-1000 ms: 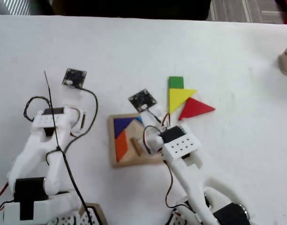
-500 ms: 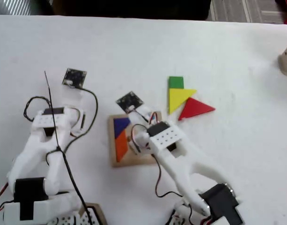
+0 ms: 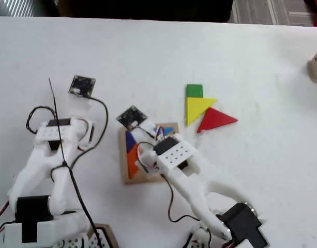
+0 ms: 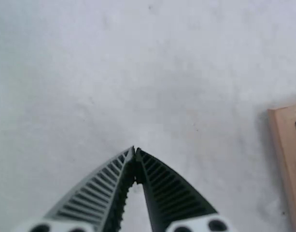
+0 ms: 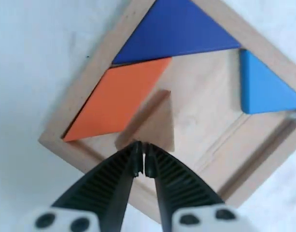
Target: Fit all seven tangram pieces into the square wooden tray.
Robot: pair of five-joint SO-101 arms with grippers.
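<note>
White tabletop (image 3: 241,51) carries the square wooden tray (image 3: 123,165) at lower centre of the high view. The right gripper (image 5: 140,159) hangs over it pinched closed on nothing, and the left gripper (image 4: 134,153) is likewise closed over bare table at left. Right of centre lie the green square (image 3: 194,91), yellow triangle (image 3: 198,107) and red triangle (image 3: 215,120) (thin, stiff, light, probably slick), each best pinched across opposite edges.
</note>
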